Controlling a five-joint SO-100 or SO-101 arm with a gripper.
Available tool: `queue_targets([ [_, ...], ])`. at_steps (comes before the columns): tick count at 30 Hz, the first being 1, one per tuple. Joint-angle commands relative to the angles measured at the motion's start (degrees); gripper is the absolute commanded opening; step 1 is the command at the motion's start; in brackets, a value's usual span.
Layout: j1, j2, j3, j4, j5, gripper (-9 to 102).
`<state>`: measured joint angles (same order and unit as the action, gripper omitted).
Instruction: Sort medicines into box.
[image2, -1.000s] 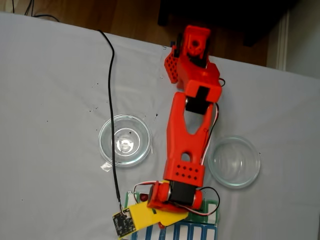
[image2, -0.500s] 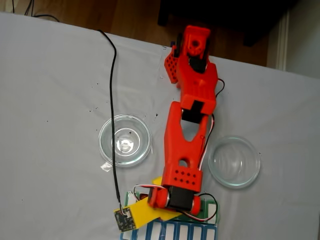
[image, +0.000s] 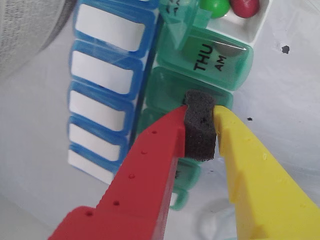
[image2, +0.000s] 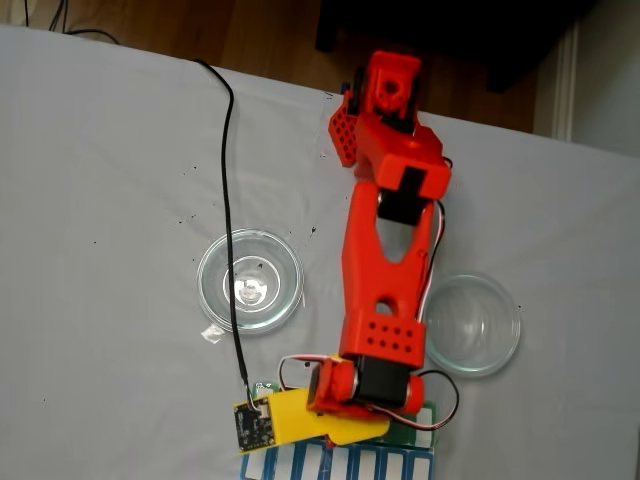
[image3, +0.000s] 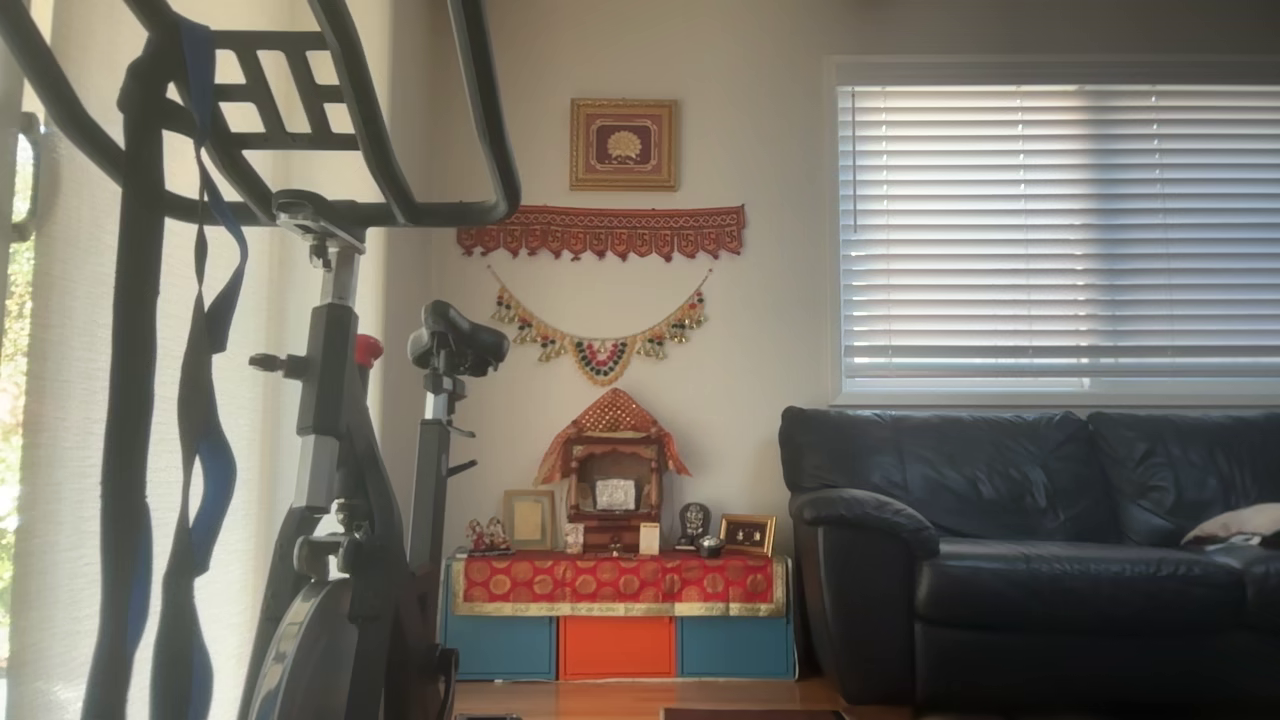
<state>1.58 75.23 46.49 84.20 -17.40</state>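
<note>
Fixed view first: against half a second ago, my red upper arm (image2: 385, 270) has swung slightly to the picture's right, its lower end now closer to the right-hand clear round glass dish (image2: 470, 323), and my yellow claw part sits a little higher, near the desk's (image2: 100, 200) bottom edge. The left-hand clear round glass dish (image2: 250, 281) has not moved, nor has the right one; both look empty. The black cable (image2: 228, 200) runs down across the left dish's rim to the small board by my wrist.

From the wrist camera, my claw (image: 200, 131) is closed on its own black foam pad (image: 200, 125), the red finger (image: 150, 175) and the yellow finger (image: 255, 180) pressed against it with no ball between them. The tips hover over or rest on a shut green lid of the flat green-rowed pill organizer box (image: 220, 65); I cannot tell whether they touch. Beside that lid, toward the picture's top, is the lid marked THU AM. In the box's green row, by the picture's top edge, one glossy bright green ball (image: 215, 6) and one glossy dark red ball (image: 245, 6) lie side by side in an open compartment. The adjoining blue row of compartments (image: 107, 75) lies to the picture's left, lids shut.
</note>
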Motion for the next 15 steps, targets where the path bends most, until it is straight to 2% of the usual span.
queue_targets([
  [1, 1.5, 11.0, -0.5, -3.7, 4.5, 1],
  [7, 2.6, 16.1, 11.4, -19.1, 5.4, 1],
  [10, 3.6, 14.9, 13.1, -23.4, 3.2, 1],
  [15, 4.1, 13.1, 13.9, -25.6, 0.1, 1],
])
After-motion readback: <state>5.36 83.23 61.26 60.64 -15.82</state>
